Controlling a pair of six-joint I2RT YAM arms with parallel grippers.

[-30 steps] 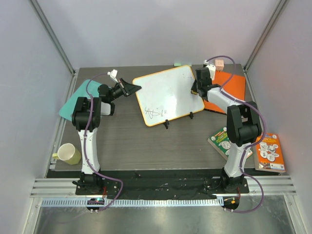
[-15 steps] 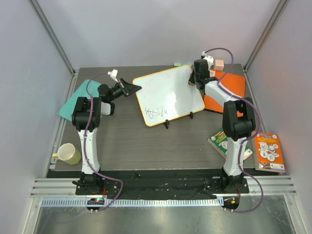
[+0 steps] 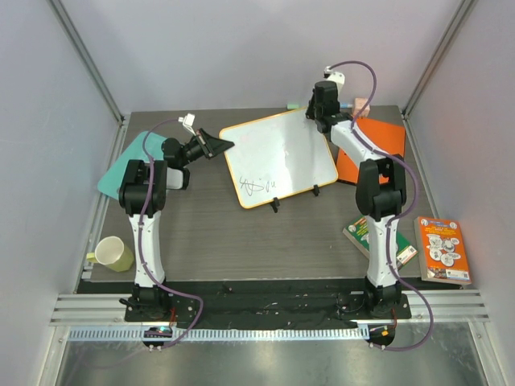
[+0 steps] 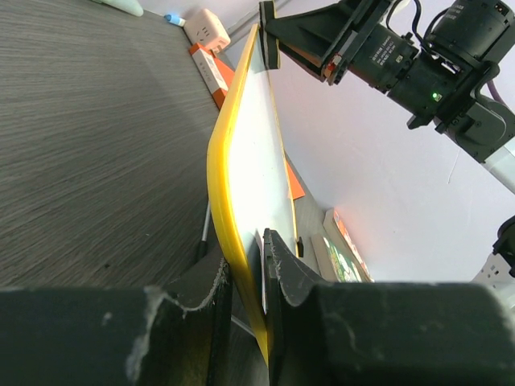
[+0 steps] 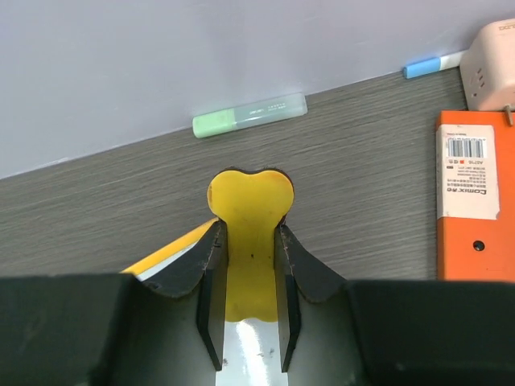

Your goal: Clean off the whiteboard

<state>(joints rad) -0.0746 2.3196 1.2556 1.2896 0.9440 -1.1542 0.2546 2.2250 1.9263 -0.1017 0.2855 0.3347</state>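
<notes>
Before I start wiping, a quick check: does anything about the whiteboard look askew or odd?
Yes. The whiteboard sits skewed over the table, apparently raised off it, pinched near its far left corner by the left gripper, while the right gripper holds a yellow eraser. The black scribble near its front edge is not yet wiped.

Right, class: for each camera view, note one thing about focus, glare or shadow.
Top external: even light, whiteboard sharp, its scribbles too small to read. Left wrist: left gripper dark and blurred, board face washed out. Right wrist: right gripper in shadow, glare streak on the board.
</notes>
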